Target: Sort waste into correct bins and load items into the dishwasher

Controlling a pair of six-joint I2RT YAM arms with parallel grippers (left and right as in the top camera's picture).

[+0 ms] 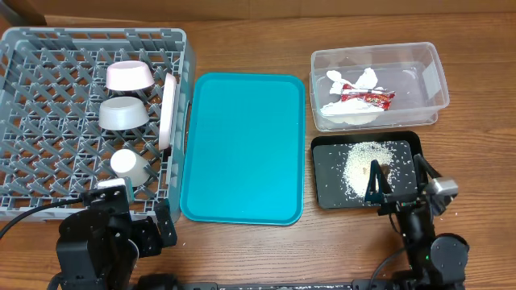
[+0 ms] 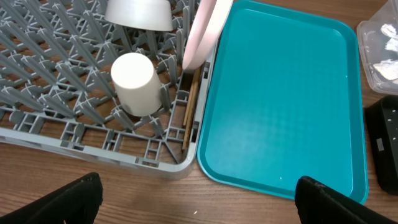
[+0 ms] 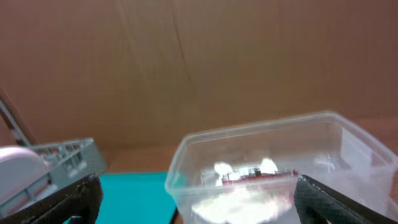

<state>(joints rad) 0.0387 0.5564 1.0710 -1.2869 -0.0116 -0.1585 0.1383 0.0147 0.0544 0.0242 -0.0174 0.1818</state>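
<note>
The grey dish rack (image 1: pixel 48 48) holds the small pinkish dish (image 1: pixel 129 76), the grey bowl (image 1: pixel 122 113), the white cup (image 1: pixel 129 164) and the upright white plate (image 1: pixel 169 111). In the left wrist view the cup (image 2: pixel 134 81), plate (image 2: pixel 205 31) and chopsticks (image 2: pixel 189 106) sit in the rack. The clear tub (image 1: pixel 427 76) holds the red-and-white wrapper (image 1: pixel 368 97) and the napkin (image 1: pixel 351 113). The black tray (image 1: pixel 322 189) holds rice (image 1: pixel 363 161) and a brown lump (image 1: pixel 376 169). My left gripper (image 2: pixel 199 211) is open and empty by the rack's front corner. My right gripper (image 3: pixel 199 211) is open and empty, facing the tub (image 3: pixel 280 155).
The teal tray (image 1: pixel 242 145) lies between the rack and the bins. A few rice grains lie on the wood near the black tray and one near the left gripper. A brown cardboard wall stands behind the table in the right wrist view.
</note>
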